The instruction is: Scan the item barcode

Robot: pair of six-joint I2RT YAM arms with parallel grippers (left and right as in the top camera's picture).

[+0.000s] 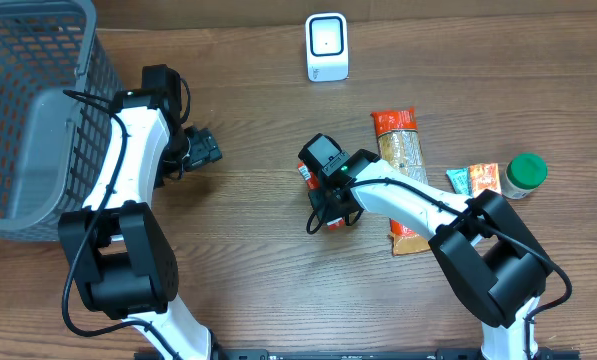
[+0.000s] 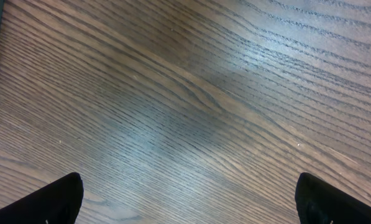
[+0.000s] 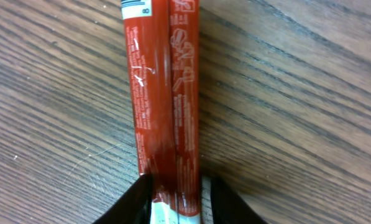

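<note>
Right wrist: your right fingers (image 3: 135,202) straddle the red packet (image 3: 163,93) narrowly, grip unclear; pinched at its end, it could slip; left fingers (image 2: 54,202) stand wide.

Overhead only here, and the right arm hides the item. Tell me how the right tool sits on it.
Observer: On the right wrist view the right tool straddles the red packet at its near end, a finger on each side; a firm pinch I cannot confirm.
Operator: Find me the barcode.
Observer: A white barcode panel shows at the packet's far end, facing up.
Operator: Check the left tool.
Observer: The left tool is open over bare table, nothing between its fingers.
</note>
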